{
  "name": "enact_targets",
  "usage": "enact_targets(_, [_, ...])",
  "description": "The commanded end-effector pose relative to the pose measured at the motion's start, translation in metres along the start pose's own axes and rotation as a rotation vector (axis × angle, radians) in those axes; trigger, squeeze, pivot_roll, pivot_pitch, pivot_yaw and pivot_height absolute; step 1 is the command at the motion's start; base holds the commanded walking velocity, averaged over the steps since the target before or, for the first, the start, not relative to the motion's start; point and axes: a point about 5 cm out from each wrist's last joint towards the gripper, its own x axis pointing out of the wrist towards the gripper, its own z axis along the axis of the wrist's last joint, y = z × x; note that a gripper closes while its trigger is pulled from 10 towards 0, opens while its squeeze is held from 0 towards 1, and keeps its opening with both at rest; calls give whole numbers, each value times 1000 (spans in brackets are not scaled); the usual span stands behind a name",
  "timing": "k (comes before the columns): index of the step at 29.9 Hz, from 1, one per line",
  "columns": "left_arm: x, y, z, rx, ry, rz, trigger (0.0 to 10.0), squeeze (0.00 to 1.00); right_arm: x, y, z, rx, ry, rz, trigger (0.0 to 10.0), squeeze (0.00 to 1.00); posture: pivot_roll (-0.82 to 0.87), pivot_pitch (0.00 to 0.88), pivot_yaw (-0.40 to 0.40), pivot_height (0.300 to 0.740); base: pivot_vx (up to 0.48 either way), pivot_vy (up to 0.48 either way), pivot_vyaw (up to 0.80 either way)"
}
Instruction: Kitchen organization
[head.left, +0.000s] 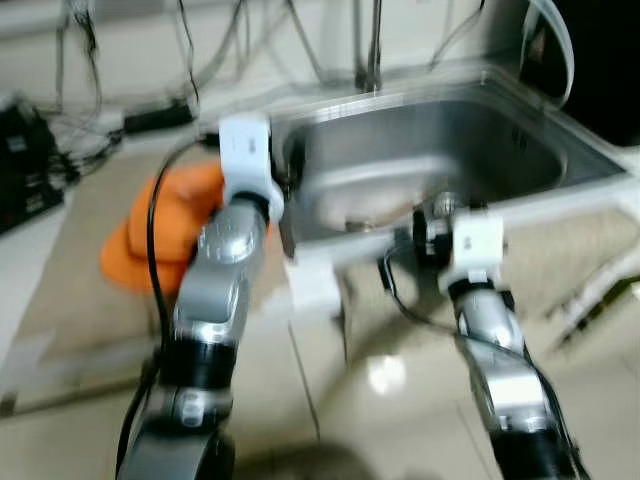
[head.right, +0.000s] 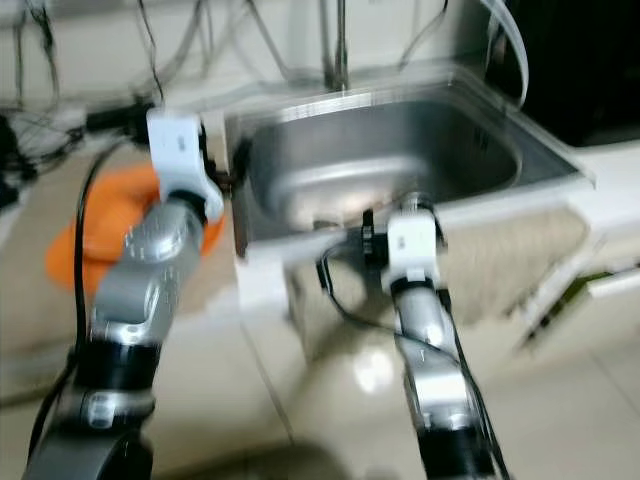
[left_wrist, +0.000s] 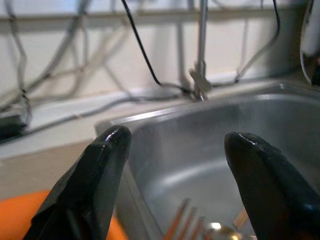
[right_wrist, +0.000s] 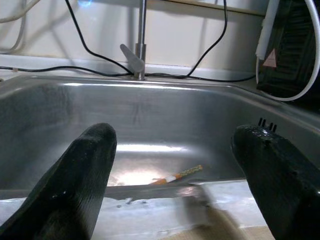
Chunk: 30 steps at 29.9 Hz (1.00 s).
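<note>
Facing sink (right_wrist: 165, 125); right wrist view reveals chopstick (right_wrist: 178, 175) inside.

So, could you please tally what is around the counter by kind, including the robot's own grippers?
Steel sink: 1
Faucet: 1
Orange items on the counter: 2
Slim orange-tipped item lying in the sink: 1
Grippers, both open and empty: 2, left gripper and right gripper
Total: 7

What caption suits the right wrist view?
Open right gripper facing a steel sink with a thin orange-and-white stick inside.
</note>
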Motion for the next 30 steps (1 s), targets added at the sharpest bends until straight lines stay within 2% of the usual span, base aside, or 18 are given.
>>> enact_targets(1, [6, 19, -4, 31, 64, 27, 10000, 0, -3, 0, -6, 13, 37, 3, 10000, 0, -50, 0, 89, 740, 0, 0, 0])
enact_targets(3, [9, 27, -7, 24, 98, 29, 10000, 0, -3, 0, -7, 12, 39, 6, 10000, 0, -50, 0, 90, 740, 0, 0, 0])
enact_targets(4, [12, 36, -4, 18, 107, 37, 10000, 0, -2, 0, -7, 11, 41, 6, 10000, 0, -50, 0, 90, 740, 0, 0, 0])
enact_targets(11, [15, 49, 10, 33, 104, 39, 10000, 0, -4, 1, -9, 11, 49, 11, 10000, 0, -50, 0, 93, 740, 0, 0, 0])
enact_targets(20, [13, 40, 11, -45, 96, 1, 10000, 0, -6, 2, -10, 9, 58, 17, 10000, 0, -47, 0, 89, 740, 0, 0, 0])
enact_targets(24, [12, 39, 16, -40, 80, -10, 10000, 0, -7, 2, -11, 6, 62, 20, 10000, 0, -47, 0, 85, 740, 0, 0, 0])
enact_targets(30, [11, 43, 10, 15, 130, -46, 10000, 0, -7, 1, -11, 4, 64, 22, 10000, 0, -47, 0, 83, 740, 0, 0, 0])
